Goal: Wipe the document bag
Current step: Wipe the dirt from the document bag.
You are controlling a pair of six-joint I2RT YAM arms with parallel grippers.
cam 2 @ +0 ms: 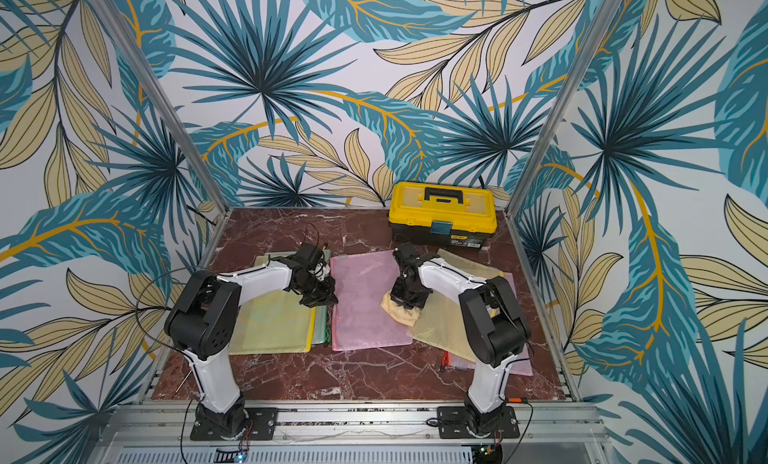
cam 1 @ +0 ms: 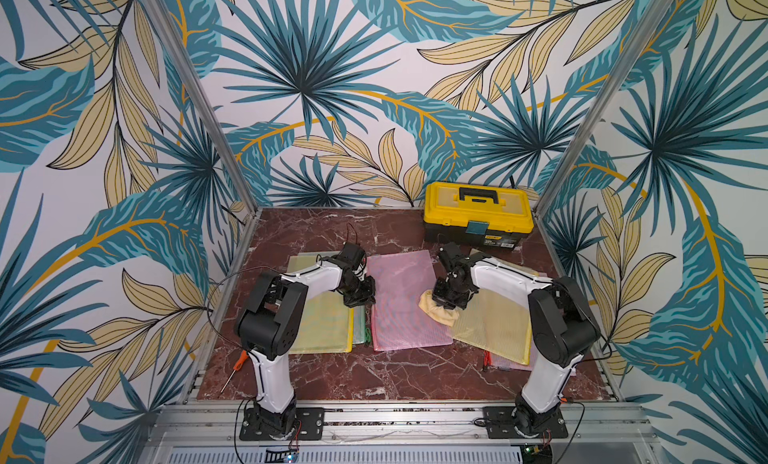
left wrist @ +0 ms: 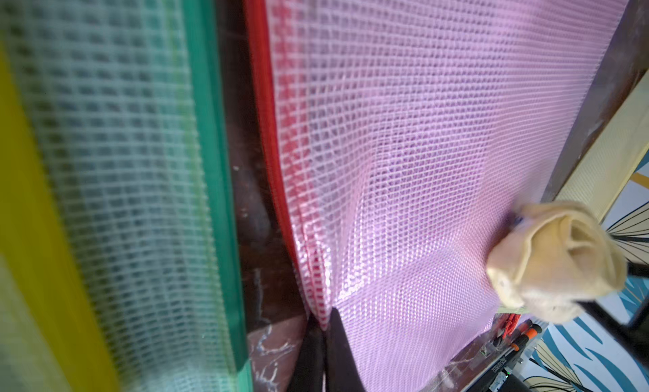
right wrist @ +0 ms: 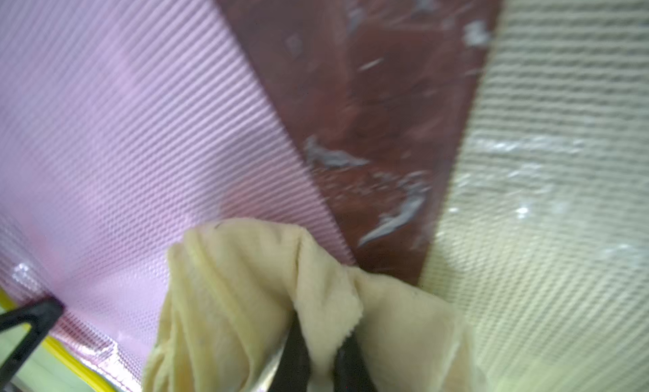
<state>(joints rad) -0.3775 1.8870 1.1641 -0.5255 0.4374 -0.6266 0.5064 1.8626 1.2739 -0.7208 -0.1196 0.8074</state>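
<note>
While both arms lean in from the near rail, elbows raised and forearms sloping down toward the middle, their two hands meet at one pink document bag (cam 1: 403, 300). It lies flat at the centre of the surface (cam 1: 374, 379). The left hand (cam 1: 358, 300) sits at the bag's left border, pressed together on the red zip edge. In the left wrist view the mesh puckers toward that pinch. The right hand (cam 1: 446, 304) points downward at the bag's right border, clamped on a bunched cream cloth (cam 1: 436, 312) whose folds rest on the pink mesh there.

I count two arms, one cloth and five bags. Besides the centre one, a yellow bag (cam 1: 320, 320) lies over a green bag (cam 1: 359, 329) to the left. To the right, a second yellow bag (cam 1: 490, 320) lies over a second pink bag (cam 1: 511, 364). One yellow toolbox (cam 1: 478, 212) stands shut at the far wall. One orange-handled screwdriver (cam 1: 239, 363) lies by the left rim.
</note>
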